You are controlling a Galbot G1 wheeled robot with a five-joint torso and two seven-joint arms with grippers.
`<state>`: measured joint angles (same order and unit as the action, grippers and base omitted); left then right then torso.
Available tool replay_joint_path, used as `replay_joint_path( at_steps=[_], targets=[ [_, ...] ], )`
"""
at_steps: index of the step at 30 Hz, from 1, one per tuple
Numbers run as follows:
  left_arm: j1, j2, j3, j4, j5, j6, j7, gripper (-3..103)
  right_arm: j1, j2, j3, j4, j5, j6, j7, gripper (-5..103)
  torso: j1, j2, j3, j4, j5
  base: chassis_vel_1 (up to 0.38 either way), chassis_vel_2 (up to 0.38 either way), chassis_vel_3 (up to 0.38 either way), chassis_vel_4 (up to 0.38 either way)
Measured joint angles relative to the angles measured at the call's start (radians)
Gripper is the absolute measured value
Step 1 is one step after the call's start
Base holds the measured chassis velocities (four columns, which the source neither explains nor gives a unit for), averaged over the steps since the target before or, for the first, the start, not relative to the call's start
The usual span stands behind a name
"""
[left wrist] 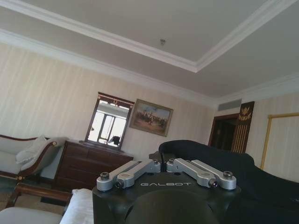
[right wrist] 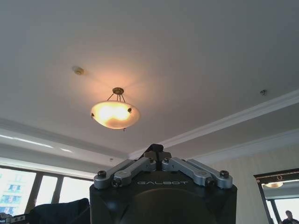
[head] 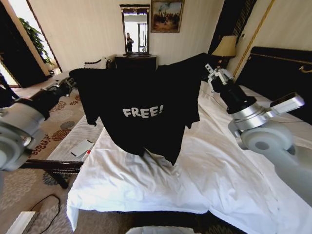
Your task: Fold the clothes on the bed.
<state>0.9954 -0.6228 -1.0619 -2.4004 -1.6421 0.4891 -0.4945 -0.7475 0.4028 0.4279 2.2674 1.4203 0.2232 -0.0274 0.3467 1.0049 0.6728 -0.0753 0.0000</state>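
**T-shirt up in the air, both arms stretched wide**

The left gripper [head: 73, 84] is pinching one shoulder of the black T-shirt [head: 141, 112], fingers closed tight on the cloth, and the left arm is reaching out long and nearly level from the robot's left side. Over on the other side, the right gripper [head: 210, 74] is clamped on the opposite shoulder, its arm angling up and forward from a big grey elbow joint. In the left wrist view the left gripper [left wrist: 162, 161] is showing its silver linkages drawn in with dark fabric bunched just beyond them; in the right wrist view the right gripper [right wrist: 156, 153] is pointing up at the ceiling, a small tuft of black cloth nipped at its tip.

The shirt is hanging spread between the two, white "FREE!" lettering facing the camera, hem dangling just above the bed [head: 229, 170] and its rumpled white duvet [head: 146, 180].

Beyond that, a dark headboard [head: 280, 73] is standing on the right with a lamp [head: 225, 47] beside it. A mirror [head: 135, 29] and a painting [head: 166, 15] are hanging on the far wall above a dark dresser [head: 135, 62], and a glowing ceiling light [right wrist: 115, 113] is burning overhead.
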Motion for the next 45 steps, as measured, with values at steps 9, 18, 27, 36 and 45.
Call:
replay_joint_path(
  at_steps=[9, 18, 27, 36, 45],
  targets=[
    [0.078, 0.063, -0.241, -0.049, -0.158, -0.004, 0.023, 0, -0.103, -0.049, 0.170, 0.069, 0.075, 0.000, 0.007, 1, 0.000, 0.000, 0.000, 0.0002, 0.0000, 0.000, 0.000, 0.000, 0.000],
    [0.296, 0.082, -0.566, -0.105, -0.336, -0.012, 0.090, 0, -0.363, -0.073, 0.468, 0.225, 0.112, -0.019, 0.009, 1, 0.000, 0.000, 0.000, 0.0000, 0.0000, 0.000, 0.000, 0.000, 0.000],
    [0.433, 0.025, -0.687, -0.103, -0.389, 0.038, 0.063, 0, -0.520, -0.044, 0.538, 0.239, 0.088, -0.095, 0.146, 1, 0.000, 0.000, 0.000, 0.0001, 0.0001, 0.000, 0.000, 0.000, 0.000],
    [0.450, -0.044, -0.406, -0.100, -0.195, 0.133, -0.024, 0, -0.521, -0.005, 0.307, 0.235, -0.009, -0.292, 0.409, 1, 0.000, 0.000, 0.000, 0.0000, -0.0004, 0.000, 0.000, 0.000, 0.000],
    [0.401, -0.028, -0.075, -0.081, 0.045, 0.145, 0.006, 0, -0.468, 0.049, 0.060, 0.091, -0.140, -0.347, 0.326, 1, 0.000, 0.000, 0.000, 0.0001, 0.0002, 0.000, 0.000, 0.000, 0.000]
  ],
)
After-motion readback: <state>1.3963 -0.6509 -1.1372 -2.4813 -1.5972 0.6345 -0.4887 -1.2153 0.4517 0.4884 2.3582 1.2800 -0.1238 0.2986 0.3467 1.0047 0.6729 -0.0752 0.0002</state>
